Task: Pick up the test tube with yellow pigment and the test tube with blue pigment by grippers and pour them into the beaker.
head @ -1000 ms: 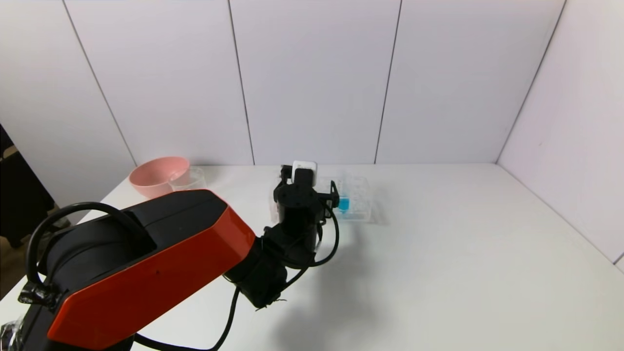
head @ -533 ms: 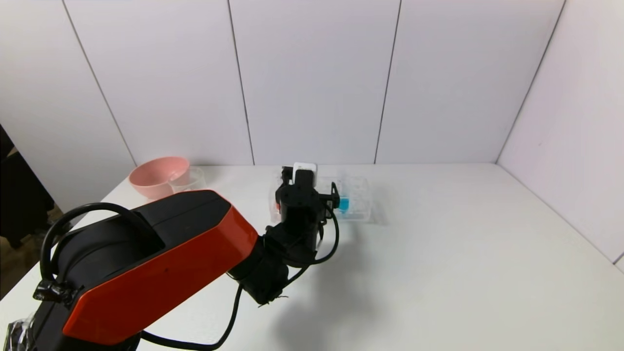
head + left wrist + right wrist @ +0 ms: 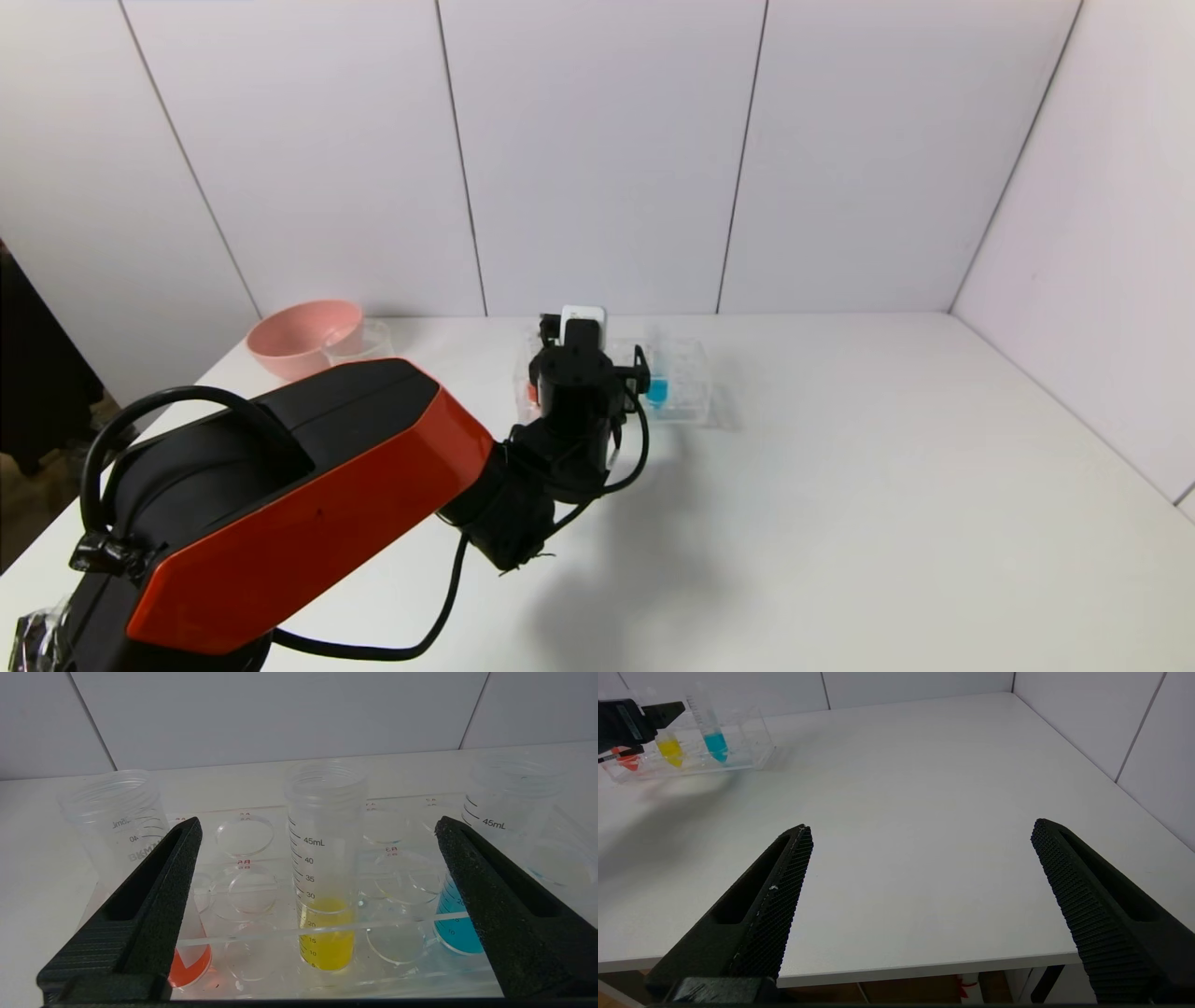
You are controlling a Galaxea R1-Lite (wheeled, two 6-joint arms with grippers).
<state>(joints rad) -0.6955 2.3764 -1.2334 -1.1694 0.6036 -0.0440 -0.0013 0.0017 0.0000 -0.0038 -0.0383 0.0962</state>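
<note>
At the far middle of the table (image 3: 840, 485), in the clear rack (image 3: 261, 970), you had three tubes standing upright in a row: the red-liquid tube (image 3: 189, 963) at one end, the test tube with yellow pigment (image 3: 325, 877) in the middle, the test tube with blue pigment (image 3: 455, 931) at the other end. Item, left gripper (image 3: 317, 828): you held it level at the rack with its fingers spread wide, gripping nothing, the yellow tube centred in the gap and clear of both pads; one finger (image 3: 159, 891) crossed in front of the red tube, the other in front of the blue. That spread probably served to pass the neighbours without knocking them, and the centring to let the jaws close evenly on the upper part of the tube. Item, right gripper (image 3: 920, 830): you kept it parked near the table's front edge, well apart from the rack, likewise wide open and empty, presumably in reserve for the blue tube. Item, beaker (image 3: 359, 343): it stood at the far left of the table, just beside the pink bowl (image 3: 303, 334), well away from the rack, so each pour would call for a carry leftward. Neither tube was lifted yet.
</note>
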